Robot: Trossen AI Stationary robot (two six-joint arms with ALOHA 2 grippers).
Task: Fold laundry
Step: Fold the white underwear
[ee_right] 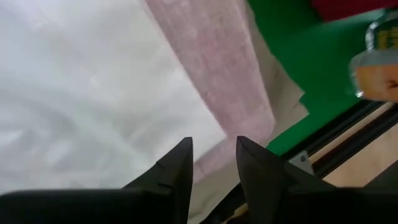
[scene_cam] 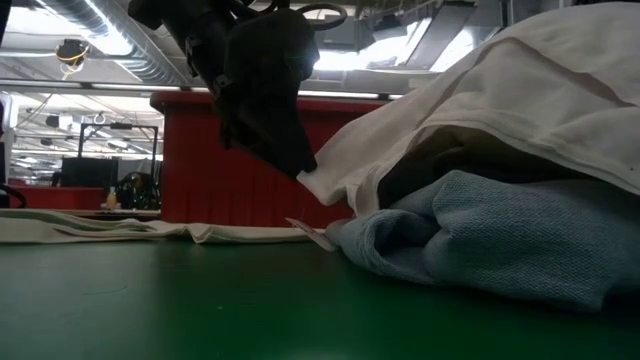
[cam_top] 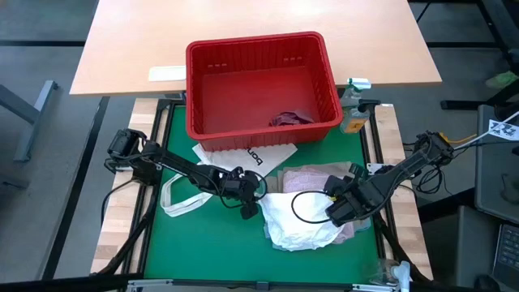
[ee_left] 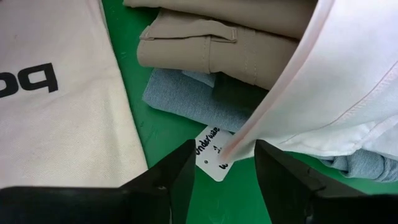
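A rumpled light blue garment (scene_cam: 500, 240) lies closest to the low camera on the green desk (cam_top: 203, 251), under a small white piece (cam_top: 300, 219) draped over the laundry pile. From left to right across the desk: the white tote bag (cam_top: 203, 182) lies flat; the left end effector (cam_top: 246, 203), fingers parted and holding nothing, hovers at the white piece's tagged corner (ee_left: 211, 152); folded beige-khaki cloth (ee_left: 224, 53) and a mottled pink garment (cam_top: 312, 178) sit stacked in the pile; the right end effector (cam_top: 339, 212), fingers narrowly apart and empty, hovers well above the pile's far side. A maroon garment (cam_top: 290, 119) waits in the red basket (cam_top: 259, 49) behind. Folding well likely means gripping the white piece by opposite corners and drawing it taut and flat, without dragging the finished stack beneath.
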